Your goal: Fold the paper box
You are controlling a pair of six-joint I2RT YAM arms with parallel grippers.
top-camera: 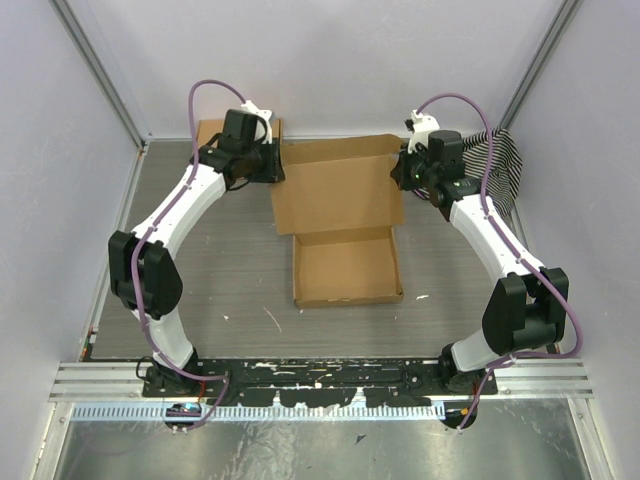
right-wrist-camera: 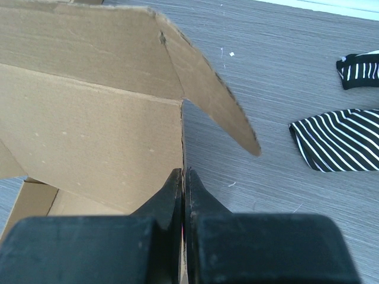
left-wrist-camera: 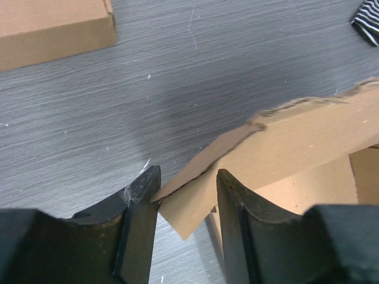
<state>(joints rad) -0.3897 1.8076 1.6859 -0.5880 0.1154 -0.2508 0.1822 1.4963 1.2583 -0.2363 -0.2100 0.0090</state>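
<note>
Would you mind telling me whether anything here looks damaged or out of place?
On the box, the flap by the left tool has a ragged, torn-looking top edge. A striped cloth lies bunched at the far right corner of the table, and small white scraps litter it.

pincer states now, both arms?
Left pincer: open around a box flap.
Right pincer: closed on the box edge.

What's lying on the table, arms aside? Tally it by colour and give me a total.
Brown cardboard: 2, the paper box and a seemingly separate cardboard piece behind the left arm
Black-and-white striped: 1, the cloth
Total: 3
</note>
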